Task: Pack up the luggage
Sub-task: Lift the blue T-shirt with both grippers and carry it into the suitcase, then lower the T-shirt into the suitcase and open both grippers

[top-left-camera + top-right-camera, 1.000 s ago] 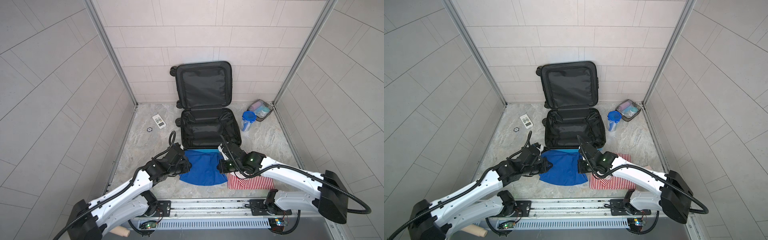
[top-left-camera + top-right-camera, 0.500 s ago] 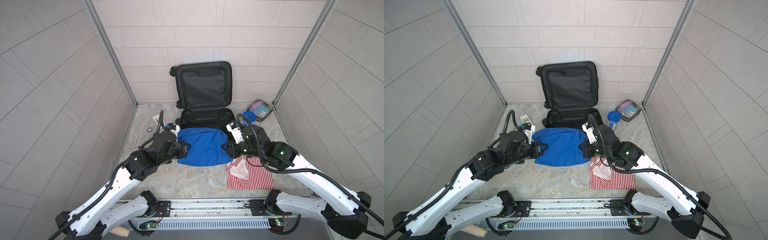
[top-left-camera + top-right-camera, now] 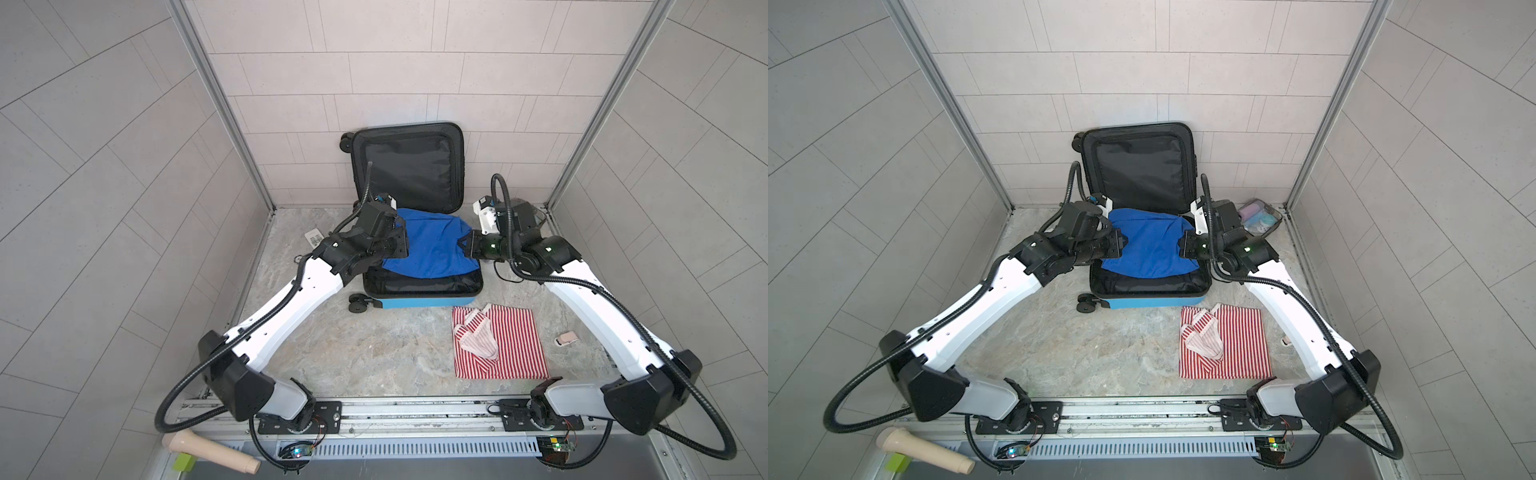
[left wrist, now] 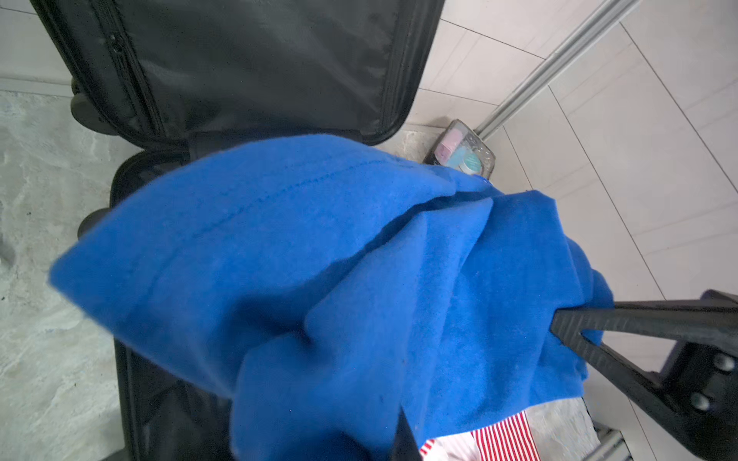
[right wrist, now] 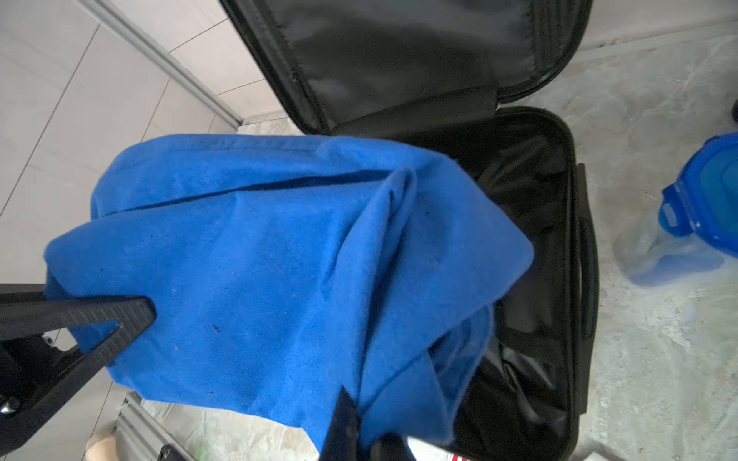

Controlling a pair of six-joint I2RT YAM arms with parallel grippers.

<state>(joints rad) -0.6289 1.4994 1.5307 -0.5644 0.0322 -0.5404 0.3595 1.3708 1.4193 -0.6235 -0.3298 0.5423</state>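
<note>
Luggage [image 3: 428, 302] lies open on the marbled floor, its base half flat and its black-lined lid standing upright against the back wall; the bright-blue shell shows along the base's near edge, with a black wheel at the near-left corner.

Both arms reach over the base from opposite sides. The left gripper [image 3: 402, 243] has its jaws pressed together on the left edge of a royal-blue fleece cloth [image 3: 432, 245], and the right gripper [image 3: 462, 245] pinches the cloth's right edge in the same way. The wrist views confirm this, each showing the opposite gripper's ribbed black tips clamped on a bunched corner. The cloth sags between the two grips above the luggage's base, covering most of the opening and leaving a strip of lining bare along the near side. Whether the fabric touches the lining cannot be told.

A red-and-white striped tote bag [image 3: 511, 349] lies flat on the floor just in front of the luggage's near-right corner. A clear toiletry pouch [image 3: 1260, 218] sits to the luggage's right, near the wall corner, and a blue-lidded container [image 5: 699, 207] stands just beside the luggage's right side. A small barcode card [image 3: 313, 239] lies to the luggage's left.
</note>
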